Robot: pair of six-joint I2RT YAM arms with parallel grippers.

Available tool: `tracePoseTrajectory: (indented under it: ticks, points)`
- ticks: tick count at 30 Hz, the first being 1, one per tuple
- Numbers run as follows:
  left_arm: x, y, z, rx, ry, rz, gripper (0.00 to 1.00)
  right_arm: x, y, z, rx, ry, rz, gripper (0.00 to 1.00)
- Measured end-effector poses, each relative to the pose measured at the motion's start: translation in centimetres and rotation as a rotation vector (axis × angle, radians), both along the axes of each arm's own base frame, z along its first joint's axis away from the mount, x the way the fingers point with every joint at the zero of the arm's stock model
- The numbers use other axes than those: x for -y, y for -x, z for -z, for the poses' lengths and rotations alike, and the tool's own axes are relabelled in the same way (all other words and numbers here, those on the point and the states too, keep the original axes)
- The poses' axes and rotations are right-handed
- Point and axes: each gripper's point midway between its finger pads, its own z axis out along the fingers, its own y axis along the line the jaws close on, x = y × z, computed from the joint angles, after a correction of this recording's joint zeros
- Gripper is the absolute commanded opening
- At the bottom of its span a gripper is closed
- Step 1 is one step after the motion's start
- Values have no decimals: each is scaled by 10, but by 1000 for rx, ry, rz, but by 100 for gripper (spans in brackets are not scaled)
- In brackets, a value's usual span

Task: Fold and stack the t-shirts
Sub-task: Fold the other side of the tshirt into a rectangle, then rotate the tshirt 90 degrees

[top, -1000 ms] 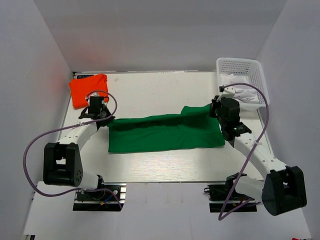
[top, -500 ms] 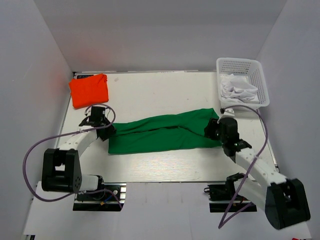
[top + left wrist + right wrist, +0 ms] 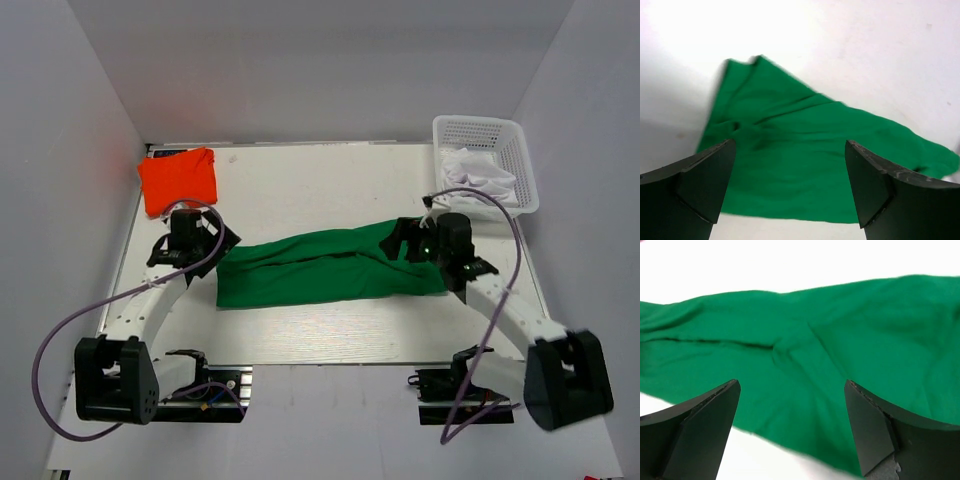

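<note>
Count: one green t-shirt (image 3: 330, 265), one orange t-shirt (image 3: 178, 180), one basket (image 3: 478, 124).

Green t-shirt (image 3: 830, 340) runs past both side edges of the right wrist view; white heap (image 3: 482, 178) in basket (image 3: 480, 128) unidentifiable.

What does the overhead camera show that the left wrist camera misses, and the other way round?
Only the overhead view shows the folded orange shirt, the white basket and the right gripper. Only the left wrist view shows the left gripper up close, its two dark fingers spread wide. Both show the green shirt lying on the white table.
</note>
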Motion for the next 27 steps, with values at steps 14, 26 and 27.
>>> tracePoseTrajectory:
  ticks: [14,26,27]
  points:
    - [21,-18,59,-144,35,133,100,-54,-35,77,-289,-62,-181,90]
    - [3,-7,66,-203,-50,75,100,-71,67,52,-299,-170,-439,90]
    - [2,-5,67,-210,-55,72,100,-69,78,54,-322,-162,-459,90]
